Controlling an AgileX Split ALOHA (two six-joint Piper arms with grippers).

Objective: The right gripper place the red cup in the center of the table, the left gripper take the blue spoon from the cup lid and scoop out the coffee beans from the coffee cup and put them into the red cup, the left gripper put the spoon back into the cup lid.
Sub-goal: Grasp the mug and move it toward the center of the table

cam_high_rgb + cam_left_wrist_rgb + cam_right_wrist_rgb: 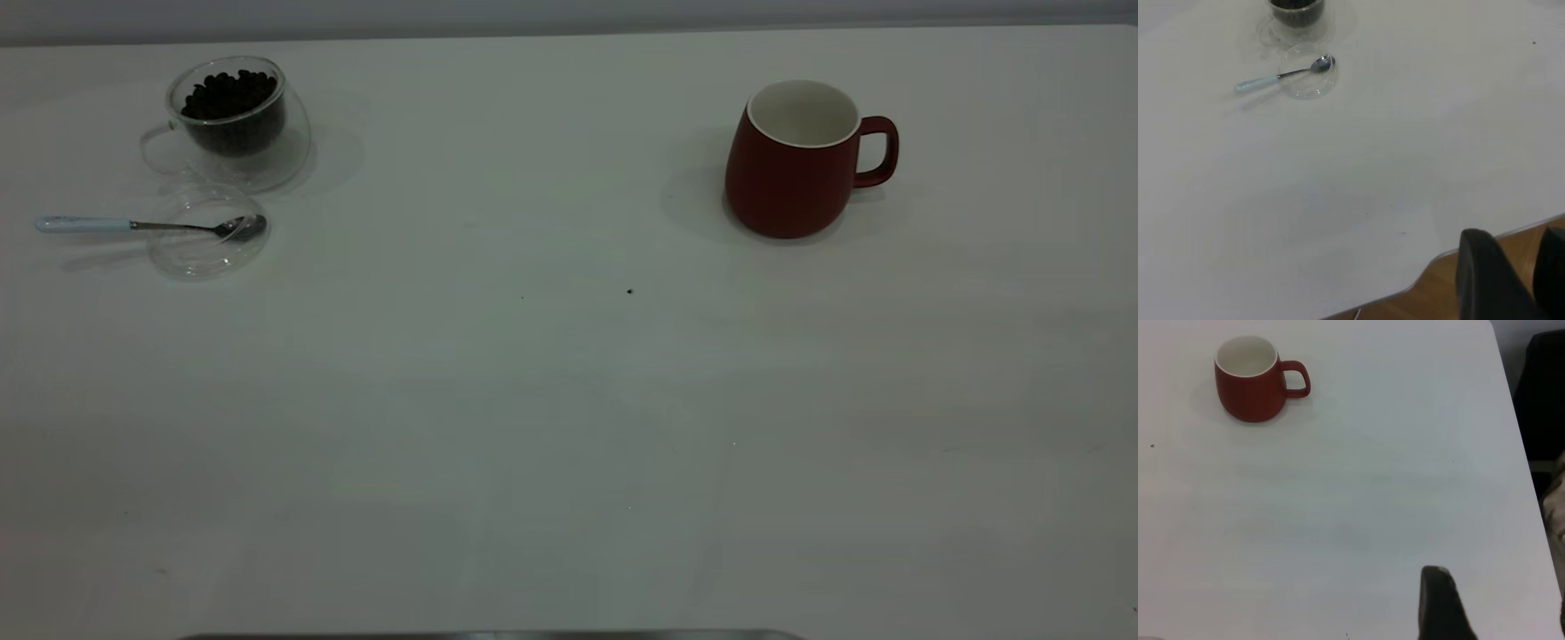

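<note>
Red cup [789, 173] stands upright (empty) on the table [533, 427], untouched.

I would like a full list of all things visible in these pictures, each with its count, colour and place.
red cup: one, dark red with white inside, empty, upright at the table's far right, handle pointing right.
coffee cup: one, clear glass, far left, handle pointing left.
coffee beans: many, near black, inside the coffee cup.
cup lid: one, clear glass, just in front of the coffee cup.
spoon: one, pale blue handle and metal bowl, bowl resting in the cup lid, handle pointing left.
table: one, white, under everything.
left end effector: one, black, at the table's near edge, away from the spoon.
right end effector: one, black, only partly seen, over the table far from the red cup.
</note>
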